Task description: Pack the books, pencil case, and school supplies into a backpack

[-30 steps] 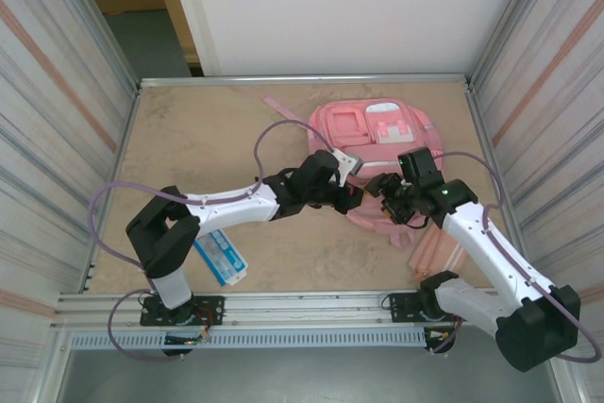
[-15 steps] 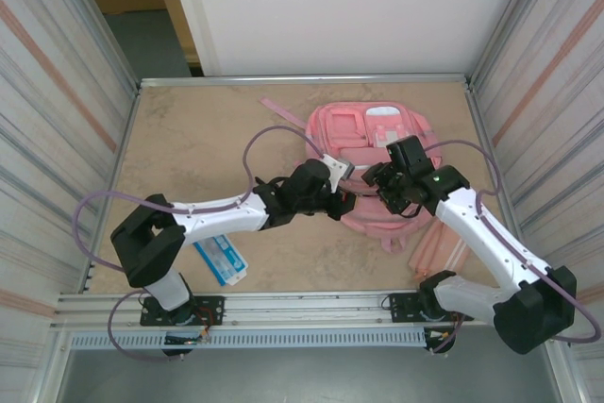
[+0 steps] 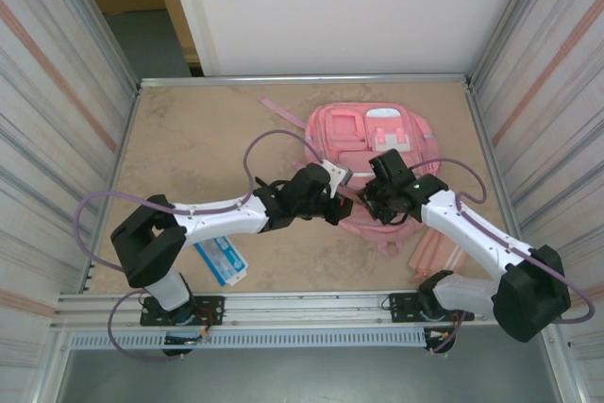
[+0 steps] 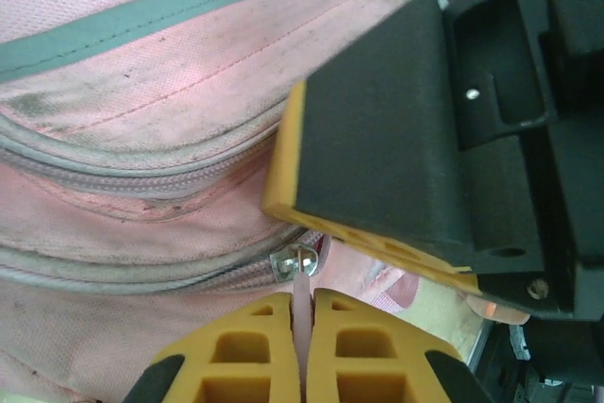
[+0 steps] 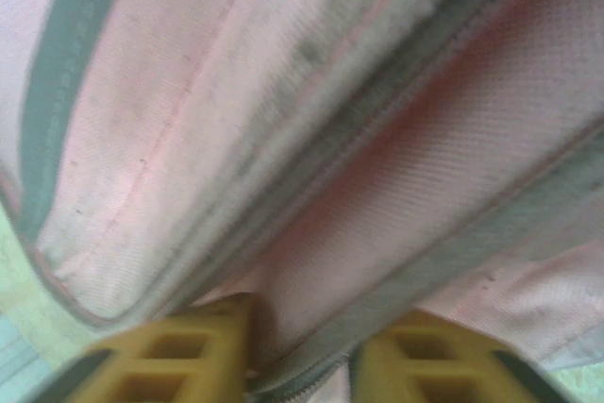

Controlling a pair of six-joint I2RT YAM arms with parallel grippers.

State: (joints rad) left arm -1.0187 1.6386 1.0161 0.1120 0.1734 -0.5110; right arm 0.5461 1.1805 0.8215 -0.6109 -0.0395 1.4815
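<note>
The pink backpack lies flat at the back middle of the table. My left gripper is at its near edge, shut on the pale pink zipper pull hanging from the metal slider. The right gripper faces it from the right, and one of its fingers looms just above the slider. In the right wrist view a fold of backpack fabric and zip edge fills the gap between the right gripper fingers. The light blue pencil case lies near the left arm's base. A pale pink ribbed book lies right of the backpack.
A pink strap trails from the backpack toward the back left. Metal rails border the table on all sides, with striped walls left and right. Both arms cross the near middle of the table, their purple cables looping over it.
The right gripper has swung left and lower onto the backpack's near edge and narrowed its jaws onto the fabric. The left gripper keeps its hold on the zipper pull.
</note>
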